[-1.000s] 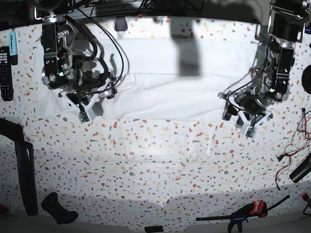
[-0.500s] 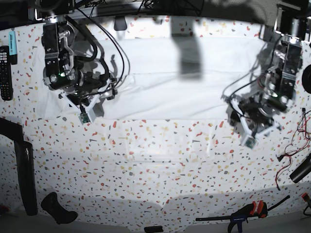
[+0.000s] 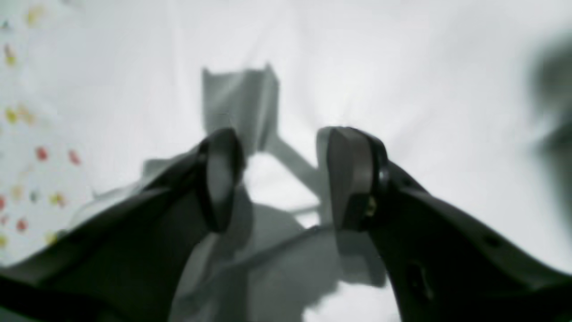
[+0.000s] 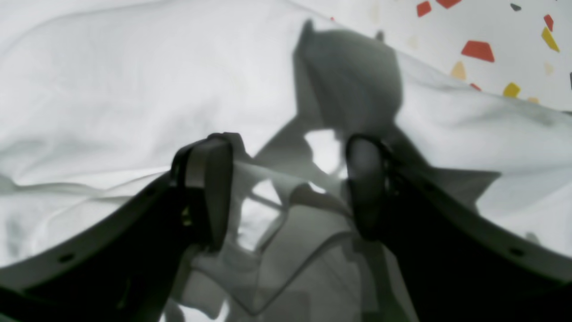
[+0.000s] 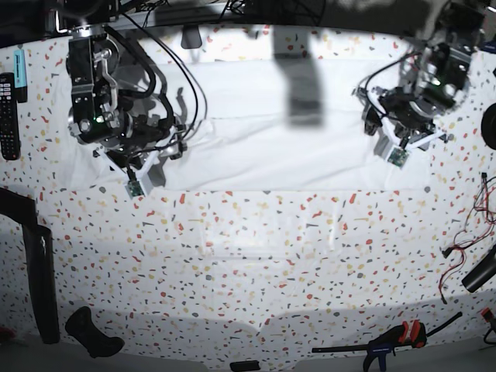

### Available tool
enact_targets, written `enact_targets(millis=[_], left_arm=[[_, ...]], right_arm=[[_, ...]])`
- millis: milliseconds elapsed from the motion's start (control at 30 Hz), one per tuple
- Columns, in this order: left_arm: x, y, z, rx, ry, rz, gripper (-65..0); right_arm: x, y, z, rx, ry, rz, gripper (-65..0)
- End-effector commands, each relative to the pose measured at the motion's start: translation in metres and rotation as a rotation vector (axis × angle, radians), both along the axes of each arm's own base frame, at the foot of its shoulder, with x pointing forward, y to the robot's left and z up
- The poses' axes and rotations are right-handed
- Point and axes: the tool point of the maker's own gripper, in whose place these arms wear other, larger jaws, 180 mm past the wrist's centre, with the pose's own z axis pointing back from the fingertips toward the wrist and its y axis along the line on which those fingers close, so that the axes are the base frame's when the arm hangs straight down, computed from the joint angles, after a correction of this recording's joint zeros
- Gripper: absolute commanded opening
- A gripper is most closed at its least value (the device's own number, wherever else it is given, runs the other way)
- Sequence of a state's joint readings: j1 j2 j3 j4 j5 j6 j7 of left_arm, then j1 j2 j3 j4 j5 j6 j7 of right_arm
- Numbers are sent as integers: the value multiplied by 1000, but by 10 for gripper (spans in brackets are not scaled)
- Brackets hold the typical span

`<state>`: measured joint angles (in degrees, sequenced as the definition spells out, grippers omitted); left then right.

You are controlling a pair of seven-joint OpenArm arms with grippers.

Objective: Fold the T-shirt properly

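Nearest you in the base view, the front of the speckled table (image 5: 256,263) carries only clutter at its edge: a clamp (image 5: 391,341) at the front right and a dark handle-like tool (image 5: 91,333) at the front left. Neither matters to the fold.

Look past that to the T-shirt (image 5: 256,132). It lies partly folded across the far half of the table, its near hem running roughly straight from one arm to the other, with a dark shadow across its upper middle.

Your right gripper (image 4: 286,188) hangs over the shirt's edge on the base view's left. Its jaws are released and spread wide, nothing between the fingers (image 4: 210,188) but wrinkled white cloth and shadow below. It sits where it did a second ago.

Your left gripper (image 3: 281,179) is the change. Over the last second that arm has lifted from the near hem on the base view's right and swung toward the far side, so it is now above the shirt's upper right part (image 5: 403,116). Its jaws are parted and grasp nothing; the wrist view is blurred, consistent with motion, and shows plain cloth beneath.

For the task, I judge that no fold is being carried: both hands are empty and the shirt is already partly folded. The left arm appears to be repositioning for a pick near the sleeve or shoulder, so line up the right side to match.
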<state>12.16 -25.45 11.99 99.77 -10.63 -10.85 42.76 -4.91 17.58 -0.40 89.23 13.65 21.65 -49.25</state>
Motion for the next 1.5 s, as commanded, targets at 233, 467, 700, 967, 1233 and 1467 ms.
enact_targets(millis=[233, 467, 700, 967, 1233, 1467], left_arm=[[-16, 12, -48, 21, 94, 85, -330], [-41, 29, -101, 48, 256, 96, -330], [4, 30, -82, 44, 177, 101, -330], [34, 27, -65, 26, 90, 93, -330], [52, 34, -54, 71, 52, 62, -330], [48, 57, -53, 131, 86, 72, -330]], right_arm=[[-11, -3, -9, -12, 56, -5, -254], [0, -3, -15, 9, 54, -93, -254], [41, -2, -31, 8, 87, -141, -254], [68, -7, -25, 14, 84, -163, -254], [53, -3, -30, 22, 182, -143, -254], [27, -6, -41, -9, 272, -42, -254]])
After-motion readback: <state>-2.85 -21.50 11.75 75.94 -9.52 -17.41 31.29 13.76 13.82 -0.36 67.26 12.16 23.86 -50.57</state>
